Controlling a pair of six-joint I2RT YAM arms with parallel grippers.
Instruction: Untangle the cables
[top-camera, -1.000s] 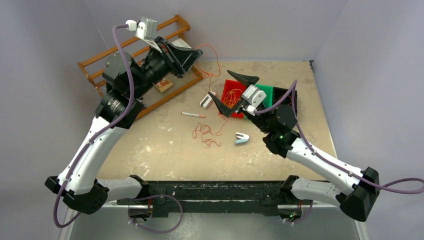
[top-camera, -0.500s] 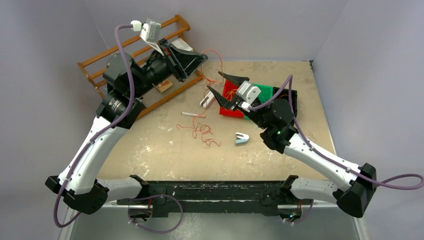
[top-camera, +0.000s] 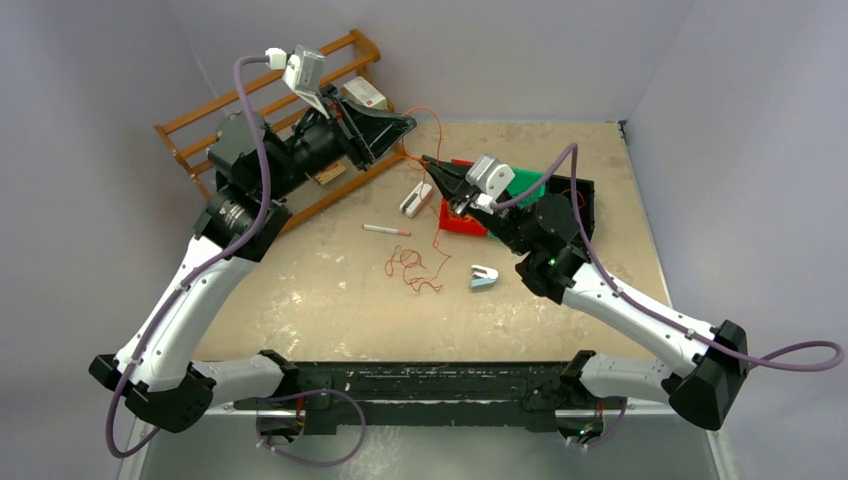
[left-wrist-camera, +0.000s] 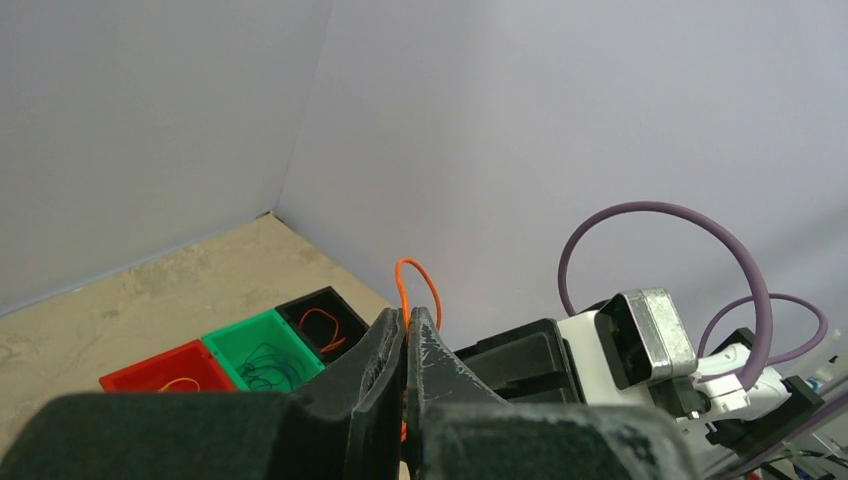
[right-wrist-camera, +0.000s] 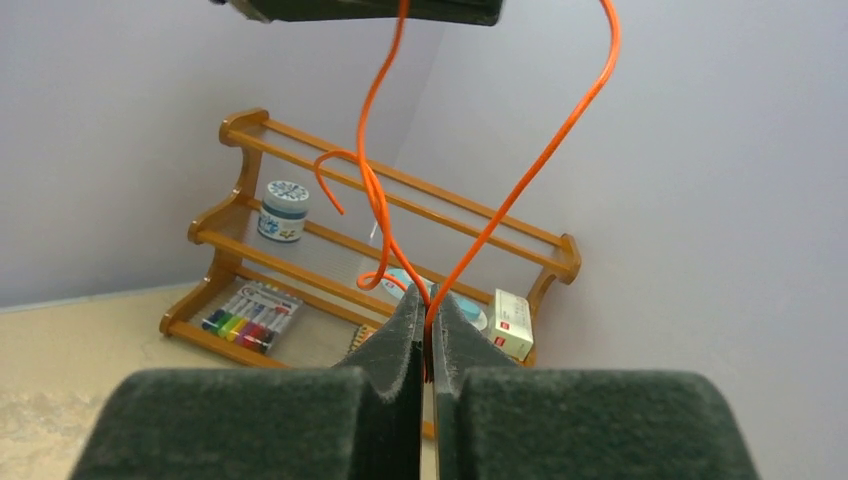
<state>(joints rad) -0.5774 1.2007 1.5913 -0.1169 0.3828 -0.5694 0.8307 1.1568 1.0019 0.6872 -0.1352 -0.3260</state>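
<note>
Left tool (top-camera: 408, 120) clamped on orange cable (top-camera: 404, 262); right tool (top-camera: 430, 162) pinched closed on same strand nearby. Both held high so slack hangs free. 1 tangle rests on counter (top-camera: 300, 290), likely so loops pull apart.

right gripper (right-wrist-camera: 425, 305) jaws have clamped the orange cable (right-wrist-camera: 510, 205).

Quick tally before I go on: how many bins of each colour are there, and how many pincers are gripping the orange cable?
Red bin: 1
Green bin: 1
Black bin: 1
Pincers shut on the orange cable: 2, the left pincer and the right pincer
Total: 3 bins, 2 pincers gripping
</note>
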